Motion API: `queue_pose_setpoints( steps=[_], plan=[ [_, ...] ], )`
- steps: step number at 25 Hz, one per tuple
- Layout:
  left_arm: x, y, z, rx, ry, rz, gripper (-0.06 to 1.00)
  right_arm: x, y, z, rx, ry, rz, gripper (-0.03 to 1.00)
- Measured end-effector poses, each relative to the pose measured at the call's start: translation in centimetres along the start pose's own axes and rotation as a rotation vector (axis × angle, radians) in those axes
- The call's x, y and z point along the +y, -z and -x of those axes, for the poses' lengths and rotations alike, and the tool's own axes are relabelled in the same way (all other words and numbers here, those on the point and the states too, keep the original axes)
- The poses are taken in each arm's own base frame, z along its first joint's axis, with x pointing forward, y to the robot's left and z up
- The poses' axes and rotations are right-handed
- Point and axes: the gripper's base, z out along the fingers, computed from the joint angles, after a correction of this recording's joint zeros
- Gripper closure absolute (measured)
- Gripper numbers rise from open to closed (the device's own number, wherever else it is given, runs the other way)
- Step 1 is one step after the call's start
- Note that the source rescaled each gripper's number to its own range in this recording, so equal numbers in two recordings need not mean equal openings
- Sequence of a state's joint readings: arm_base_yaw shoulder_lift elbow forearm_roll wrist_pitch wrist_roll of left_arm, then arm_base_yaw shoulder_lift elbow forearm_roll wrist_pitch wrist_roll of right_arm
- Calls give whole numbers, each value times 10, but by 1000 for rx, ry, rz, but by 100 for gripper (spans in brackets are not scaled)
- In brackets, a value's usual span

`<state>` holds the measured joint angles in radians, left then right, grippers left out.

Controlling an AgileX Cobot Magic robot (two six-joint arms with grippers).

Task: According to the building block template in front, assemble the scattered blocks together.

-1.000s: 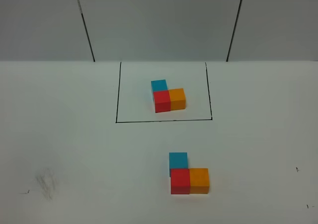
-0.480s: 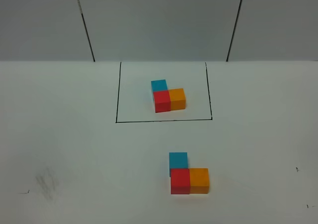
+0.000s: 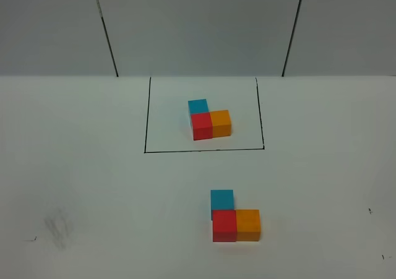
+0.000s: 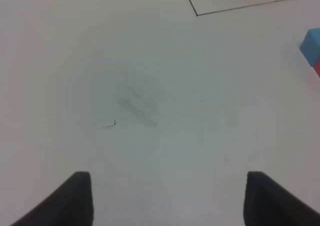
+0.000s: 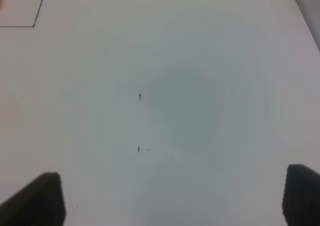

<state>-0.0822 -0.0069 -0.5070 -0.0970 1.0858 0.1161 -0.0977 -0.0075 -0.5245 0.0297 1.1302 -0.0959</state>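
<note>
Left gripper (image 4: 167,198): both dark fingertips (image 4: 75,198) show in the left wrist view, spread wide apart, nothing between them, only bare white desk (image 4: 165,151) under the gap. Open and empty. A faint grey smudge (image 4: 137,105) lies on the desk ahead of this gripper, with a tiny dark mark just beside it.

Right gripper (image 5: 172,198): fingertips (image 5: 42,198) sit at the two edges of the right wrist view, very wide apart, nothing held. Open and empty. Two small dark specks (image 5: 140,96) on the desk ahead of it.

Neither gripper appears in the exterior high view.

Scattered blocks (image 3: 235,217): already joined into an L on the desk, all three touching. Light blue cube (image 3: 222,200) sits behind the red cube (image 3: 224,226); orange cube (image 3: 248,224) sits against the red one's side. From the left gripper they are well ahead and off toward the right-arm side; only the blue cube's edge and a sliver of red show there. Not visible from the right gripper's camera.

Building block template (image 3: 210,120): blue, red, orange L inside the thin black outline (image 3: 146,115), farther from both grippers than the loose L, well apart from it. Same arrangement as the loose L. A corner of the outline shows far ahead of each gripper.
</note>
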Motion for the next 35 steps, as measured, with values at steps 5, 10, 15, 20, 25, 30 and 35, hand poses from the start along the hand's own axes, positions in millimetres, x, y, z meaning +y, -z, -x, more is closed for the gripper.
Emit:
queue_pose_setpoints(
  steps=[5,10,15,20,25,30,35],
  plan=[
    [0,0,0,0,1,0,41,1,0,0,-1,-2,8,19],
    [0,0,0,0,1,0,41,1,0,0,-1,-3,9,27],
    [0,0,0,0,1,0,41,1,0,0,-4,-3,8,35],
    [0,0,0,0,1,0,41,0,0,7,-82,-3,1,43],
    [0,0,0,0,1,0,41,0,1,10,-106,-3,-2,51],
    [0,0,0,0,1,0,41,0,0,10,-107,-17,-30,60],
    [0,0,0,0,1,0,41,1,0,10,-102,-53,-102,68]
  ],
)
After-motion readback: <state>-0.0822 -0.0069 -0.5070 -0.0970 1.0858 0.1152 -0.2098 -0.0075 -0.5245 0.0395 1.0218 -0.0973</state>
